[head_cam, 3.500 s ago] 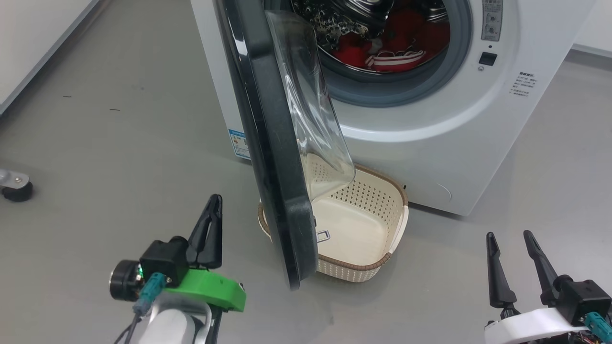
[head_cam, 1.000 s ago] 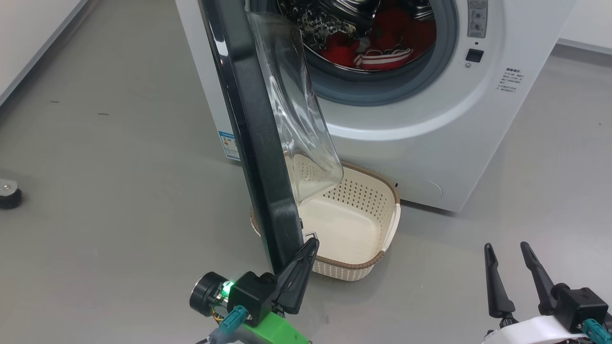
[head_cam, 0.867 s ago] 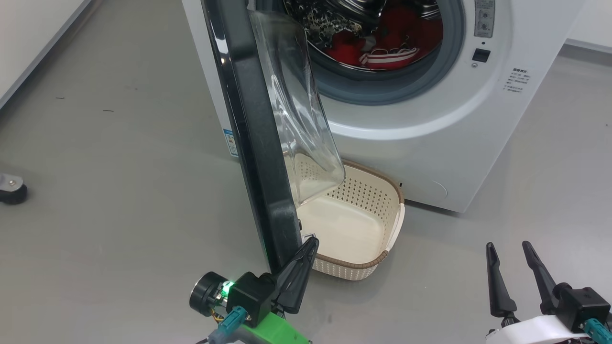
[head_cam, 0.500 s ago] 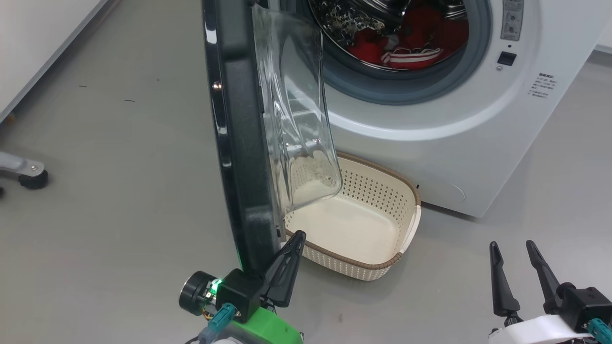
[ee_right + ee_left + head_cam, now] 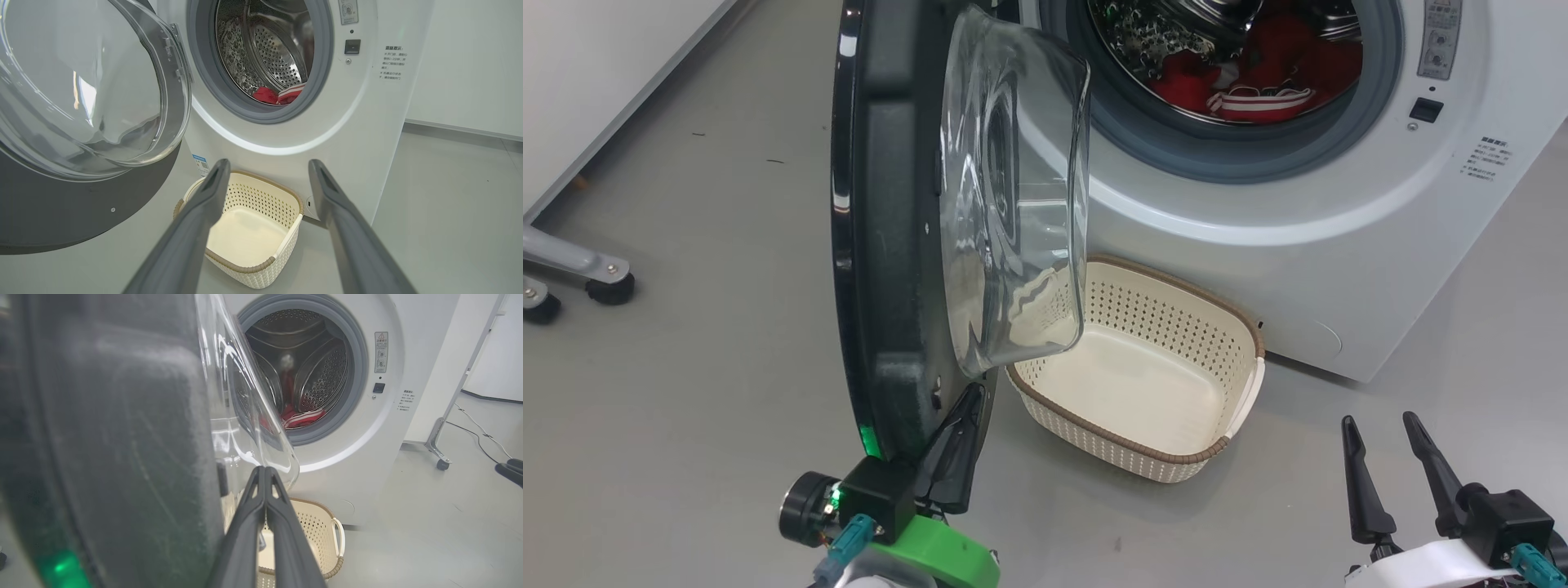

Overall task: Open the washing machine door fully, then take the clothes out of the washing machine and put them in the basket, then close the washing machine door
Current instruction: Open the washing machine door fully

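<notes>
Glossy black around clear glass, the washing machine door (image 5: 890, 245) stands swung well out from the washing machine (image 5: 1258, 269), probably short of fully open. The left gripper (image 5: 974, 396), fingers pressed together on nothing, lies against the door's lower inner edge. Red striped clothes (image 5: 1258, 77) lie in the steel drum (image 5: 1168, 24). The cream basket (image 5: 1143, 445) below it on the floor (image 5: 686, 367) holds nothing. The right gripper (image 5: 1378, 420) hangs spread wide, empty, well apart. Unloading and closing remain.

Head view steeply down on white front-loading washing machine (image 5: 1258, 269), left wrist close against black-rimmed glass door (image 5: 122, 457), right wrist low, farther back, all sharing cream perforated basket (image 5: 261, 196)
</notes>
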{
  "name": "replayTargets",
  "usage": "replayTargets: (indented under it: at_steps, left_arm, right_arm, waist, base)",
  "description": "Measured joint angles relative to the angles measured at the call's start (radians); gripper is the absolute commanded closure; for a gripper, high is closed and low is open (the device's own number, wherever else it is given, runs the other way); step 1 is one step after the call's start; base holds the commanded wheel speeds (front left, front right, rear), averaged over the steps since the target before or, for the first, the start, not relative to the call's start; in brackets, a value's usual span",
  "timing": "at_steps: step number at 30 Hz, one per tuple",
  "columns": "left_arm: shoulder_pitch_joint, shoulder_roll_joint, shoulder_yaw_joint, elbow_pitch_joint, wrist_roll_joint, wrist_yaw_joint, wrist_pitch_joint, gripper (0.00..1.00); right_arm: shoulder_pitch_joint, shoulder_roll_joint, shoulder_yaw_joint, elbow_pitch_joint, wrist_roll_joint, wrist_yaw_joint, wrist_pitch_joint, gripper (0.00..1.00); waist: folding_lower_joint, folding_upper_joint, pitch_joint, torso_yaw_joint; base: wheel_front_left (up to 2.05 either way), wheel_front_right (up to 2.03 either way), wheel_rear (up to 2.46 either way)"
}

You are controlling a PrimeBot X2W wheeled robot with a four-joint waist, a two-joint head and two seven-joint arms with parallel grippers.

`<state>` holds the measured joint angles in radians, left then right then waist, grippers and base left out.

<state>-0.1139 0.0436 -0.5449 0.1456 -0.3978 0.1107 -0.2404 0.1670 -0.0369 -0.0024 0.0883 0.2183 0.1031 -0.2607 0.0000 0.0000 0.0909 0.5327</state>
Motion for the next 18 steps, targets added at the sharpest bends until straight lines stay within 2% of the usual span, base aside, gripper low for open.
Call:
replayTargets:
  at_steps: [7,18]
  left_arm:
    - [0.017,-0.001,0.089,0.008,0.005,0.000,-0.007,1.00]
    - [0.032,-0.003,0.281,0.031,0.032,0.003,-0.009,1.00]
  right_arm:
    - [-0.010,0.000,0.003,0.004,0.000,0.001,0.000,0.00]
    - [-0.014,0.000,-0.013,0.005,0.001,0.001,0.000,0.00]
  waist:
    - [0.0000,0.0000,0.003,0.004]
    - [0.0000,0.0000,0.018,0.005]
  base:
    - [0.00,0.00,0.00]
    - [0.00,0.00,0.00]
